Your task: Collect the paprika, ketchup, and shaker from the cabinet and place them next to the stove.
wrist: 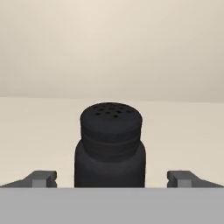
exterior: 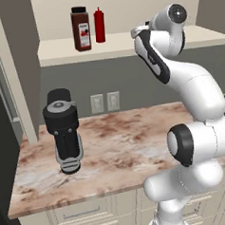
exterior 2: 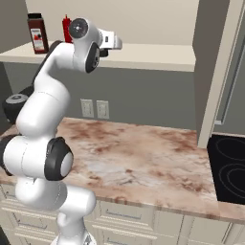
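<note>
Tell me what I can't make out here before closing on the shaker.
- Small black shaker: base hidden behind the gripper in the hand view.
- Slim red ketchup bottle: lower part behind the arm, right base view.
- Glossy black stove: cut off by the right edge.

From my hand view, the shaker (wrist: 110, 146) loses its base behind the gripper. In the right base view my arm covers the lower part and right side of the ketchup (exterior 2: 66, 25), and the stove (exterior 2: 228, 167) runs off the right edge.
</note>
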